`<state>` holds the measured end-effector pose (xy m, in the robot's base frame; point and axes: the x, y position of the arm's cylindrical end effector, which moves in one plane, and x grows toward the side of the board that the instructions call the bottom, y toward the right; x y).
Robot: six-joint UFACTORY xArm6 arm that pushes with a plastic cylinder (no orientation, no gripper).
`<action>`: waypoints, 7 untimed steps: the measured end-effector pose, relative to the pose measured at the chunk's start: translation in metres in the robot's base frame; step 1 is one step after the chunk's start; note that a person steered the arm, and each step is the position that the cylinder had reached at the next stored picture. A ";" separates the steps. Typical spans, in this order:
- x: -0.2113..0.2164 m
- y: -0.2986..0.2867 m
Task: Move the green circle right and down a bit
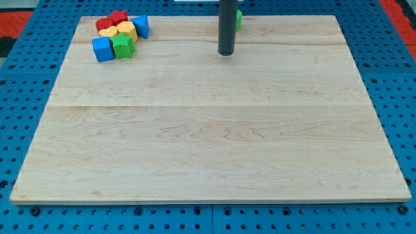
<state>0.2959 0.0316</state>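
Note:
The green circle (pixel 238 19) sits at the top edge of the wooden board (pixel 208 130), mostly hidden behind my dark rod; only its right edge shows. My tip (pixel 225 53) rests on the board just below and slightly left of the green circle. Whether the rod touches the circle cannot be told.
A cluster of blocks lies at the board's top left: a red block (pixel 117 17), a second red block (pixel 104 25), a yellow block (pixel 125 28), a second yellow block (pixel 110 32), a blue block (pixel 141 26), a blue cube (pixel 103 49) and a green block (pixel 123 46). A blue pegboard (pixel 26 78) surrounds the board.

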 end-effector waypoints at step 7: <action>-0.102 -0.003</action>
<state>0.1935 0.0285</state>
